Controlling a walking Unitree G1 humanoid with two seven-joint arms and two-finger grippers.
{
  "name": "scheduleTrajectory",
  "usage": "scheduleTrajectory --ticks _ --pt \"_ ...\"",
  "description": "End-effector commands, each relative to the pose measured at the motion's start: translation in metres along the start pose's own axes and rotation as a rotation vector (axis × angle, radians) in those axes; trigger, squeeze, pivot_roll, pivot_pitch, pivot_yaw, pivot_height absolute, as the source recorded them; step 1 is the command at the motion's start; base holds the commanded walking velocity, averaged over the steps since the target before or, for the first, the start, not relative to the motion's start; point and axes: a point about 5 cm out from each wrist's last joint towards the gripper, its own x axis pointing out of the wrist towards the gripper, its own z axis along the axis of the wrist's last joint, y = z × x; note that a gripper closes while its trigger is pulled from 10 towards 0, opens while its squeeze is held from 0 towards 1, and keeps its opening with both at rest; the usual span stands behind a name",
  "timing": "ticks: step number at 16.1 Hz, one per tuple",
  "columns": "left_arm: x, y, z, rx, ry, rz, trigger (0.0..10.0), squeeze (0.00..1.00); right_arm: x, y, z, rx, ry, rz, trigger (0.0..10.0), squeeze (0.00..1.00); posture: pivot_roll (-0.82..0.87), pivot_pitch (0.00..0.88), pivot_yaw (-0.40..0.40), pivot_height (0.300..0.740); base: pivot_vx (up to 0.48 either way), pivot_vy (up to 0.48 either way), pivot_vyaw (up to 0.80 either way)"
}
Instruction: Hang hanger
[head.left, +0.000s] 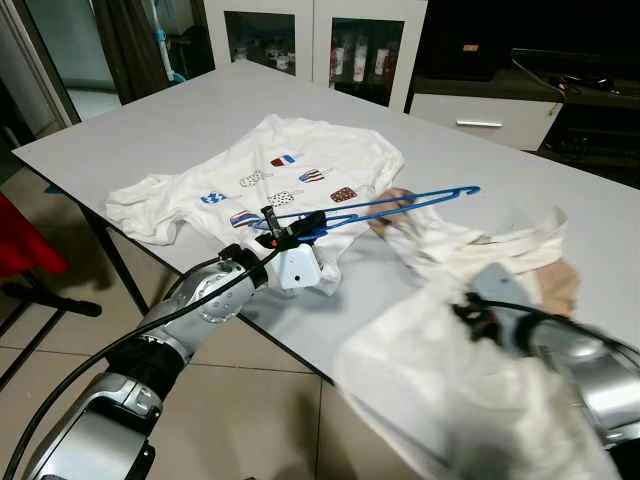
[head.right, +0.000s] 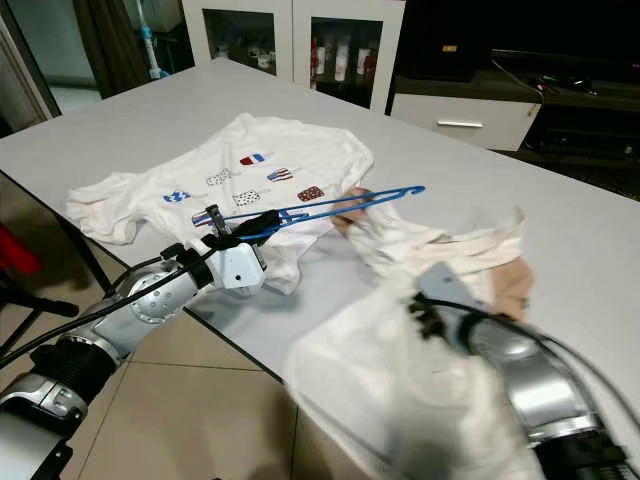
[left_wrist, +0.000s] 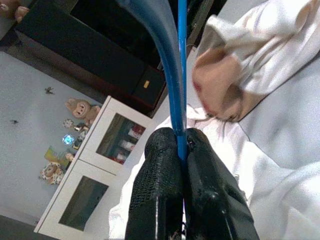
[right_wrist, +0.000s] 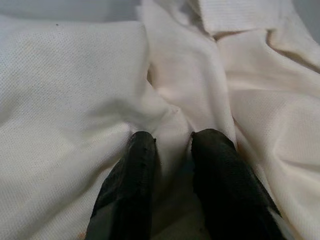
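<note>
My left gripper (head.left: 298, 229) is shut on one end of a blue hanger (head.left: 380, 207), held just above the grey table (head.left: 180, 120); its hook (head.left: 465, 188) points to the far right. In the left wrist view the two fingertips (left_wrist: 165, 145) pinch the blue bar (left_wrist: 172, 75). A cream garment (head.left: 470, 250) lies bunched under the hanger's right half and drapes beneath my right arm (head.left: 560, 350). The right gripper (right_wrist: 172, 142) is buried in that cloth, its fingers apart. A white printed T-shirt (head.left: 290, 165) lies flat behind the hanger.
The table's near edge (head.left: 280, 335) runs diagonally just under my left wrist, with tiled floor (head.left: 250, 400) below. A white glass-door cabinet (head.left: 320, 40) and a dark low unit (head.left: 520, 60) stand behind the table. A red chair (head.left: 20, 240) stands at the left.
</note>
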Motion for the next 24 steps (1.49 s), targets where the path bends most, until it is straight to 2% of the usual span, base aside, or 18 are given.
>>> scheduleTrajectory --ticks 1,2,7,8,9,10,12,15,17,19,20,21,22,24 --pt "0.002 -0.003 0.003 0.004 -0.013 -0.012 10.0 0.00 -0.004 -0.011 -0.011 -0.002 0.057 -0.051 10.0 0.00 0.02 0.063 -0.008 0.740 0.000 0.000 0.00" --pt "0.002 -0.003 0.003 0.004 -0.014 -0.012 10.0 0.00 -0.005 -0.020 -0.013 -0.014 0.069 -0.104 10.0 0.00 0.02 0.064 -0.008 0.740 0.000 0.000 0.00" --pt "0.003 -0.005 0.004 -0.002 -0.015 -0.018 10.0 0.00 -0.005 -0.040 -0.005 -0.005 0.029 -0.278 10.0 0.00 0.02 0.065 -0.006 0.740 0.000 0.000 0.00" --pt "0.003 -0.006 0.004 -0.001 -0.016 -0.022 10.0 0.00 -0.006 -0.048 -0.002 0.009 0.019 -0.358 10.0 0.00 0.03 0.063 -0.005 0.740 0.000 0.000 0.00" --pt "0.003 -0.006 0.004 0.031 -0.016 -0.044 10.0 0.00 -0.010 -0.059 0.003 0.022 -0.006 -0.449 10.0 0.00 0.03 0.063 -0.005 0.740 0.000 0.000 0.00" --pt "0.002 -0.005 0.004 0.098 -0.015 -0.088 10.0 0.00 -0.015 -0.066 0.012 0.025 -0.045 -0.500 10.0 0.00 0.03 0.061 -0.002 0.740 0.000 0.000 0.00" --pt "0.001 -0.001 0.006 0.152 -0.022 -0.119 10.0 0.00 -0.023 -0.072 0.025 0.038 -0.095 -0.530 10.0 0.00 0.02 0.060 0.001 0.740 0.000 0.000 0.00" --pt "0.004 0.010 0.008 0.226 -0.018 -0.114 10.0 0.00 -0.027 -0.070 0.038 0.055 -0.152 -0.510 10.0 0.00 0.02 0.057 0.003 0.740 0.000 0.000 0.00" --pt "0.005 0.014 0.007 0.236 -0.015 -0.109 10.0 0.00 -0.030 -0.073 0.044 0.049 -0.176 -0.549 10.0 0.00 0.02 0.057 0.004 0.740 0.000 0.000 0.00" --pt "0.000 0.014 0.000 0.266 0.010 -0.150 10.0 0.00 -0.039 -0.082 0.052 0.000 -0.197 -0.653 10.0 0.00 0.02 0.055 0.007 0.740 0.000 0.000 0.00" --pt "-0.002 0.013 -0.004 0.283 0.027 -0.170 10.0 0.00 -0.041 -0.084 0.055 -0.070 -0.187 -0.679 10.0 0.00 0.02 0.055 0.007 0.740 0.000 0.000 0.00" --pt "-0.007 0.014 -0.013 0.298 0.063 -0.185 10.0 0.00 -0.041 -0.079 0.062 -0.155 -0.196 -0.681 10.0 0.00 0.02 0.054 0.008 0.740 0.000 0.000 0.00" --pt "-0.009 0.015 -0.016 0.300 0.075 -0.186 10.0 0.00 -0.041 -0.077 0.066 -0.196 -0.207 -0.680 10.0 0.00 0.02 0.054 0.008 0.740 0.000 0.000 0.00" --pt "-0.011 0.020 -0.020 0.303 0.094 -0.183 10.0 0.00 -0.039 -0.065 0.081 -0.318 -0.284 -0.646 10.0 0.00 0.02 0.054 0.008 0.740 0.000 0.000 0.00"
